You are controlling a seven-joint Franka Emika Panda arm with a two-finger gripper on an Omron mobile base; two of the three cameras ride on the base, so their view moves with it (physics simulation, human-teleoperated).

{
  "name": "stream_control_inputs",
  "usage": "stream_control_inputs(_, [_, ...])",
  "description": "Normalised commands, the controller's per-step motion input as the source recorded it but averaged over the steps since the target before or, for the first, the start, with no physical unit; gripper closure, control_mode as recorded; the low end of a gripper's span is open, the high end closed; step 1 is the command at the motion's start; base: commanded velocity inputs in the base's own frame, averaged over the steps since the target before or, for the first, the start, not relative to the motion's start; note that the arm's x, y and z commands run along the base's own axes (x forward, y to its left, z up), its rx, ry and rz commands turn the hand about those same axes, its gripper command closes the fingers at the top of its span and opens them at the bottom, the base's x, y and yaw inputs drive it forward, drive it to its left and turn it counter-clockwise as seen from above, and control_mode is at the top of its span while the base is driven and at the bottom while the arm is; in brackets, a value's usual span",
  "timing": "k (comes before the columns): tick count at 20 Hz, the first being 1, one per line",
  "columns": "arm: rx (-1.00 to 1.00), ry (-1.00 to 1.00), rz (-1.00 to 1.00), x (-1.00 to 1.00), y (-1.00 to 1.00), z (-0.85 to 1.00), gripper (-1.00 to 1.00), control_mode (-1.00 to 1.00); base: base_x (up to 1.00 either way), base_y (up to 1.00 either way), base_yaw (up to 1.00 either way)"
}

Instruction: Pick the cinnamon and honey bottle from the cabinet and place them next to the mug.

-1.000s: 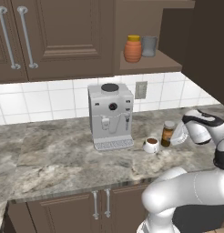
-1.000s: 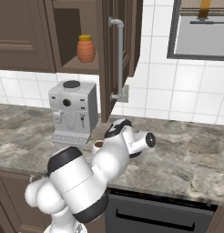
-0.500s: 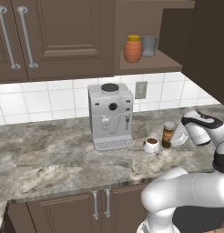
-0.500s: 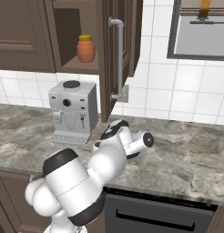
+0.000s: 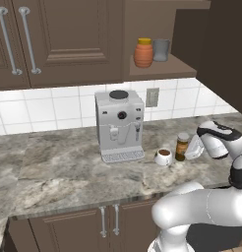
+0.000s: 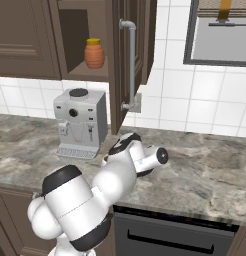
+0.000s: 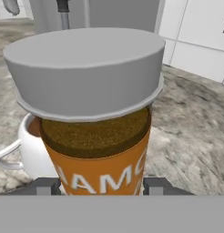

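Pictured on the grey marbled bench [image 5: 59, 167]: the cinnamon [image 5: 181, 146], upright just right of the mug [image 5: 163, 157], pinched low on its orange label by the end effector [image 7: 99, 185], with one dark fingertip on each side of the jar in the hand view. Seen close from the hand, the grey lid wide at the top, brown powder under it, and the white mug just behind the jar's left side. Reaching in from the right of the mug in the left base view, the white arm [image 5: 219, 140], its wrist level with the jar; whether the jar's base rests on the bench or hangs just over it, impossible to tell.

Left of the mug, a grey coffee machine [image 5: 119, 125] against the white tiled wall, its drip tray facing forward. Dark liquid visible inside the mug.

Well above the mug, in the open niche of the dark wooden cabinet [image 5: 69, 44], the honey bottle [image 5: 143, 52] standing upright on the shelf, orange and ribbed under a yellow lid. Just right of it on the same shelf, a plain grey cup [image 5: 161, 49]. From the right base view, the honey bottle [image 6: 94, 53] above the coffee machine [image 6: 79, 122], beside an open cabinet door with a long silver handle [image 6: 131, 64].
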Motion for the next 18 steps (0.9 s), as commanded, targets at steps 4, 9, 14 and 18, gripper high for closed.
stream_control_inputs(4, [0.04,0.00,0.00,0.00,0.00,0.00,1.00,-1.00,0.00,0.00,0.00])
stream_control_inputs(9, [0.04,0.00,0.00,0.00,-0.01,0.00,1.00,-1.00,0.00,0.00,0.00])
stream_control_inputs(14, [0.00,0.00,0.00,0.00,0.00,0.00,-1.00,-1.00,0.00,0.00,0.00])
stream_control_inputs(18, [0.00,0.00,0.00,0.00,0.00,0.00,-1.00,-1.00,0.00,0.00,0.00])
